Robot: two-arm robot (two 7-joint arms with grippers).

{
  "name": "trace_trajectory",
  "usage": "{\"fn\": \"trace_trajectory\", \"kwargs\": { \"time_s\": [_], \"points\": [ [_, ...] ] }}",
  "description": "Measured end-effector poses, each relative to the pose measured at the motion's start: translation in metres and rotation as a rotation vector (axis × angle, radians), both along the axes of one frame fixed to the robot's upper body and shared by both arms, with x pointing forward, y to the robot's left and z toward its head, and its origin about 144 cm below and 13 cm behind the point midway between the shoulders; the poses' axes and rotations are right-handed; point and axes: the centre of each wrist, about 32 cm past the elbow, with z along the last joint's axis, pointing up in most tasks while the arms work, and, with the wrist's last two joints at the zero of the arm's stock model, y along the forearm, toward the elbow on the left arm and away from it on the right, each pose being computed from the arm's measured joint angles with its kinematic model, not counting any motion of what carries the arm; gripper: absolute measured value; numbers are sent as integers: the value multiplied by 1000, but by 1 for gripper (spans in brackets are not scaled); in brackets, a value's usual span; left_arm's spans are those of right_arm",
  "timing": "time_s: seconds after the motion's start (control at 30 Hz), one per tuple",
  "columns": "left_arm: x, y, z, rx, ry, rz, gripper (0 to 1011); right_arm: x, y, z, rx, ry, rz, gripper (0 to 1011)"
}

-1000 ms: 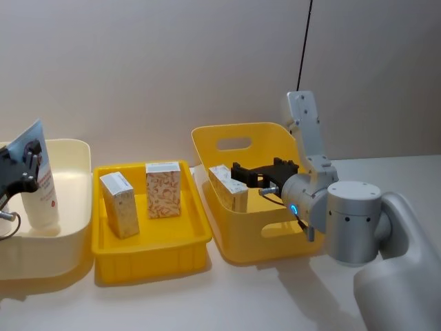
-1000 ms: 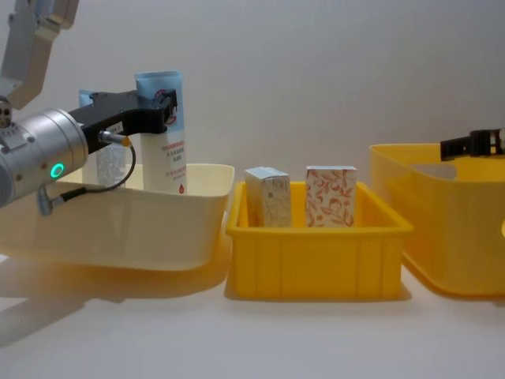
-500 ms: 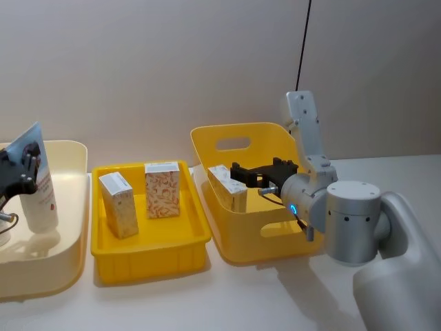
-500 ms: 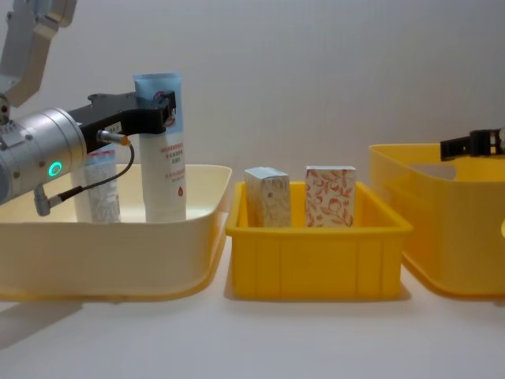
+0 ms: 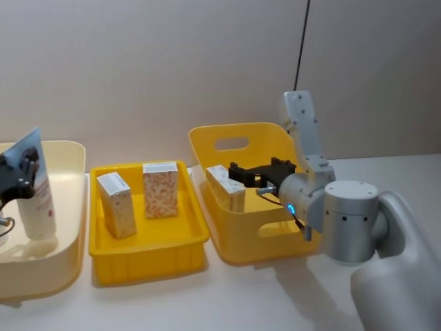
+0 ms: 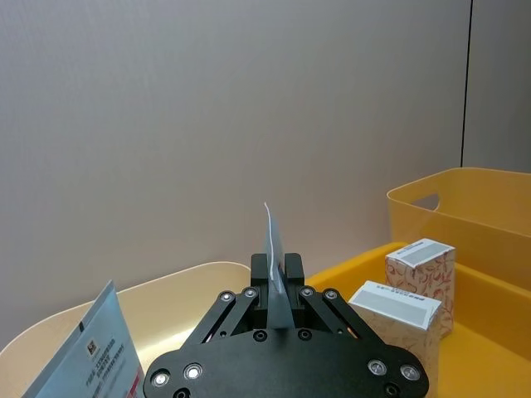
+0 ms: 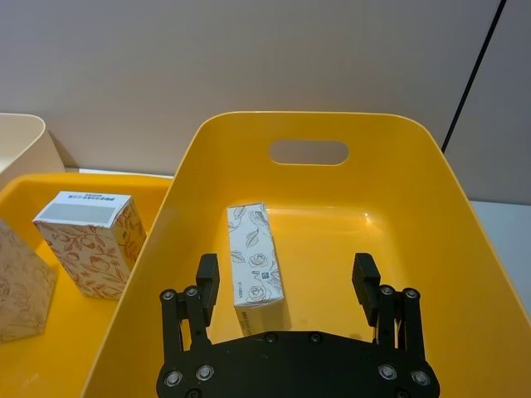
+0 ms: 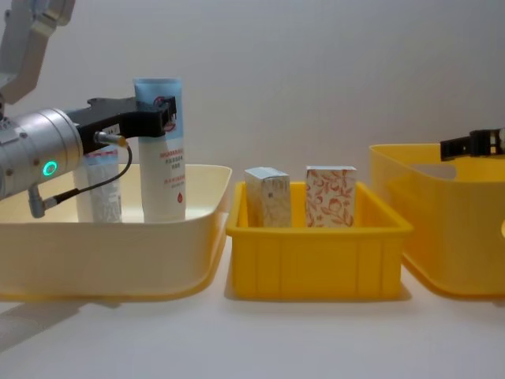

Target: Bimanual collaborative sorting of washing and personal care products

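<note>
Your left tool [image 8: 163,118] grips the tube [image 8: 162,170] standing in the cream bin [image 8: 118,253] beside a second tube [image 8: 99,189], and your right tool [image 7: 286,275] hangs wide open over the box [image 7: 253,249] in the yellow basket [image 7: 398,166], probably the last to sort.

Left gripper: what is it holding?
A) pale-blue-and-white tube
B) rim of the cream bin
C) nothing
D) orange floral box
A: the left gripper is shut on the top of the pale-blue-and-white tube, which stands upright in the cream bin; the right gripper hangs open over the handled yellow bin.
</note>
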Motion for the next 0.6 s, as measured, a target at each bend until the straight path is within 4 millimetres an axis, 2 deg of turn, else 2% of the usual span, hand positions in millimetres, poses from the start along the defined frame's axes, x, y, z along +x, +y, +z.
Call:
{"fn": "trace_trajectory", "kwargs": {
  "time_s": [0.6],
  "points": [
    [4,-4,20,-7,-65,-34,119,0,0,0,0,0,0,1001]
  ]
}}
